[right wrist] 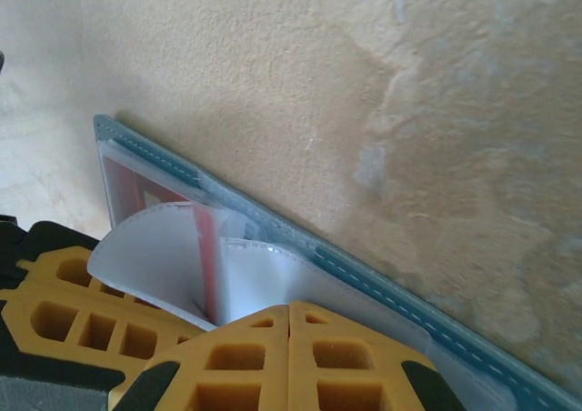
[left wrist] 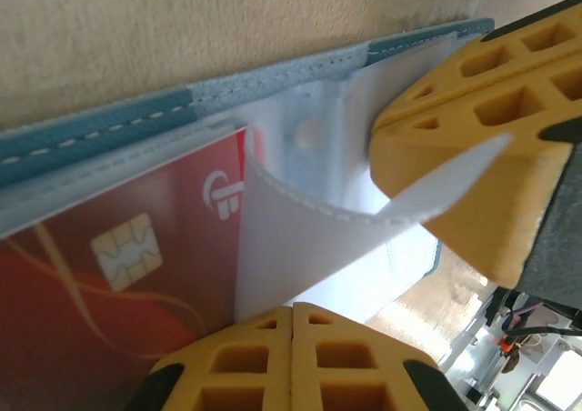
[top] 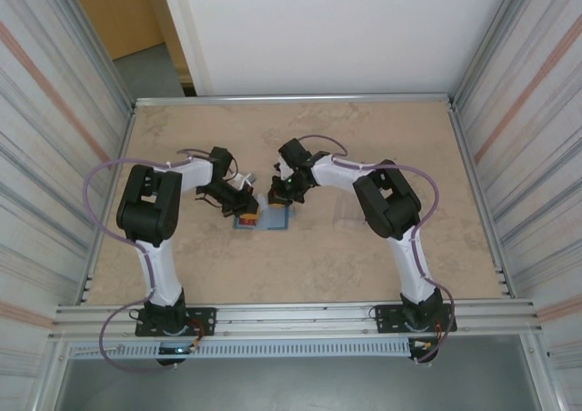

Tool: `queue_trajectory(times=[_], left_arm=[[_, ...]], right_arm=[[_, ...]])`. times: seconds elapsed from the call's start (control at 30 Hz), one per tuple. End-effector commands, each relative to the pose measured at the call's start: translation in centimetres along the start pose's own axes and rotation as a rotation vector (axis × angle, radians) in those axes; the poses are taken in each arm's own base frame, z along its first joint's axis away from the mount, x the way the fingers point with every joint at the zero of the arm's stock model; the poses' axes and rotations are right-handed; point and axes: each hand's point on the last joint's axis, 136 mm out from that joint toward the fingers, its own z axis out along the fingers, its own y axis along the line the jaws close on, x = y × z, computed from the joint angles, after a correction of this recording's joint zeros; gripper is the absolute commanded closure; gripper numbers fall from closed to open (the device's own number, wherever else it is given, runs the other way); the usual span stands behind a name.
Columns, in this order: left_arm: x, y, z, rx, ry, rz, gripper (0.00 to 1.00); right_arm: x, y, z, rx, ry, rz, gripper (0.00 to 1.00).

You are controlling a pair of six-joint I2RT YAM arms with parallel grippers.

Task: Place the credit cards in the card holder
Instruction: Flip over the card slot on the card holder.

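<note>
Bases of the left arm and the right arm are sitting on the metal rail at the near edge of the beige table, and both arms are reaching inward toward its middle. There the card holder is lying unfolded and flat, with the two grippers meeting over it from either side.

The left gripper is coming in from the left. Its yellow fingers are pressed together with no gap between them, right at the lower edge of a clear plastic sleeve that is curling up out of the holder. I cannot tell whether that edge is pinched between them.

The right gripper is coming in from the right. Its fingers are also closed tight. In the left wrist view, a pointed flap of the sleeve is passing in front of them.

A red credit card, showing a gold chip and a white mark, is lying flat inside the holder beside the raised sleeve. Its far edge is running along the holder's stitched teal border.

Beyond the holder, the far half of the table is stretching back to a white wall.
</note>
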Motion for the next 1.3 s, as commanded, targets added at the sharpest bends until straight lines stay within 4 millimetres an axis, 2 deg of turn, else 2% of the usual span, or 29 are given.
queue_trajectory(times=[0.0, 0.23, 0.37, 0.5, 0.73, 0.83, 1.1, 1.27], left_arm=[[0.4, 0.4, -0.9, -0.034, -0.013, 0.011, 1.0], [0.1, -2.8, -3.6, 0.021, -0.089, 0.081, 0.99], [0.3, -3.7, -5.3, 0.037, -0.146, 0.109, 0.88], [0.1, -2.7, -6.7, 0.021, -0.206, 0.092, 0.86], [-1.0, 1.3, -9.5, -0.124, -0.295, 0.027, 0.8], [-1.3, 2.1, -10.5, -0.134, -0.327, 0.002, 0.79], [-1.7, 2.7, -11.8, -0.164, -0.364, 0.01, 0.76], [-1.7, 1.3, -12.6, -0.121, -0.377, 0.013, 0.76]], right_arm=[[0.7, 0.4, 1.2, -0.013, 0.04, -0.004, 0.99], [0.7, 1.3, 0.7, -0.029, 0.035, -0.015, 0.99], [0.8, 2.2, 0.7, -0.05, 0.042, -0.027, 0.98], [0.9, 2.9, 0.9, -0.074, 0.047, -0.028, 0.98], [0.8, 4.5, 0.7, -0.125, 0.045, -0.033, 0.98], [1.0, 5.5, 0.7, -0.145, 0.048, -0.041, 0.98], [1.5, 7.7, 1.4, -0.181, 0.064, -0.066, 0.98], [1.5, 7.9, 2.6, -0.187, 0.077, -0.066, 0.98]])
